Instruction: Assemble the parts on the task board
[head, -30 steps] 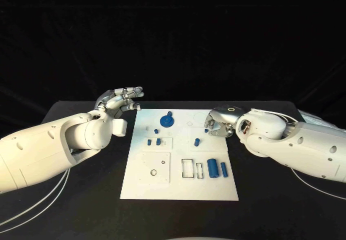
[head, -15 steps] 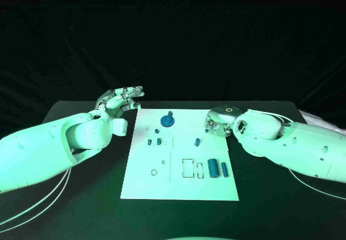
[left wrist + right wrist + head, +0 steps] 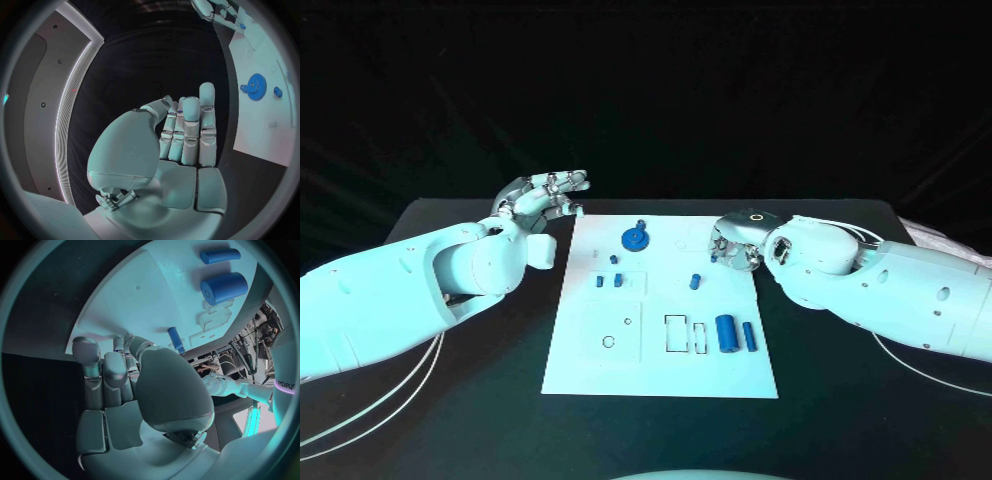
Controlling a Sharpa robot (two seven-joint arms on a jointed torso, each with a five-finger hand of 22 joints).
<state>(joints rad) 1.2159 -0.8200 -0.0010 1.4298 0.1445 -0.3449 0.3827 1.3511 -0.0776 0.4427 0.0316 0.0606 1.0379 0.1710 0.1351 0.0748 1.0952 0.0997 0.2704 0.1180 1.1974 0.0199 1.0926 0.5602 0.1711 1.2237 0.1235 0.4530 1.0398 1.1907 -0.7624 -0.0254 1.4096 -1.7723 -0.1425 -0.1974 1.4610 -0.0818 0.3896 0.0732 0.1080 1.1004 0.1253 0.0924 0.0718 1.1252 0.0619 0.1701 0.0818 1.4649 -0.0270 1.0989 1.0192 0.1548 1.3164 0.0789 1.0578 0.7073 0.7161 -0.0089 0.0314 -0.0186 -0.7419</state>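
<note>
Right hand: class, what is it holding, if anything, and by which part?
Nothing. The right hand sits at the task board's right edge with fingers curled, but no part shows in its grasp.

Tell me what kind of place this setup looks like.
Probably a robotics lab test bench: a black table against a dark backdrop, a white task board with small blue parts like a gear, and two robot hands beside it.
</note>
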